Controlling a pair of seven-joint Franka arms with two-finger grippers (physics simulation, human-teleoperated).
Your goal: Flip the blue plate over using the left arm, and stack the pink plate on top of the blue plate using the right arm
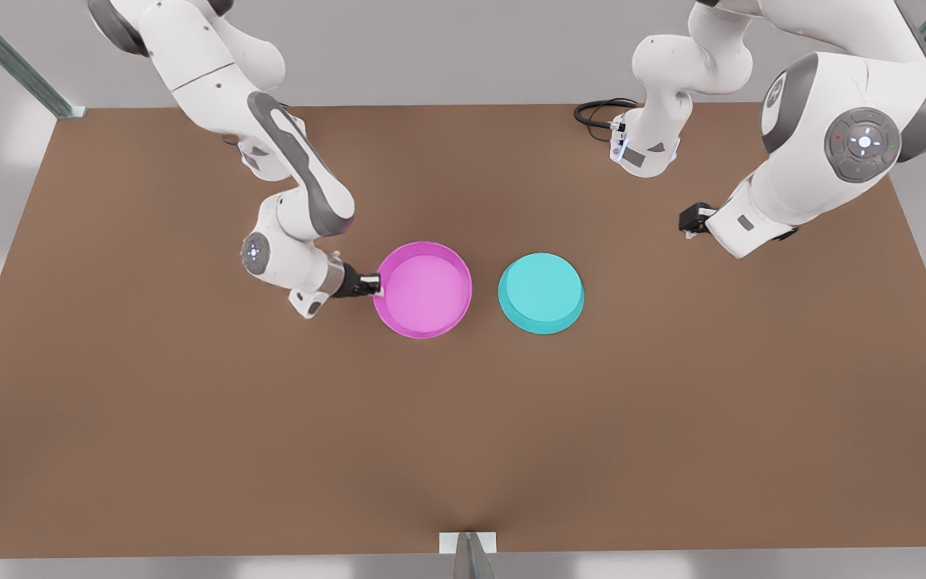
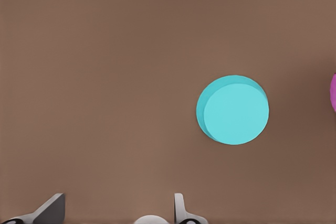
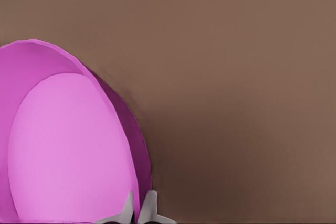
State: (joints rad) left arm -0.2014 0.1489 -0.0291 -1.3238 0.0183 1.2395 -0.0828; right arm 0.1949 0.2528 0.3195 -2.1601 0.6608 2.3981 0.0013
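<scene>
Evenly lit simulator render with soft, diffuse light and almost no hard shadows.

The brown table is brightest mid-surface and darkens gently toward its near edge in the front view. The pink plate casts a blurred, dark shadow beside its rim in the right wrist view; the blue plate casts only a faint one. White arm shells look smooth, without harsh glare.

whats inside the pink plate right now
Nothing: the pink plate sits open side up, its paler pink inside bare. The right pincer pinches its rim, one finger inside the wall. The table beneath it is bare. The left pincer waits, open.
</scene>
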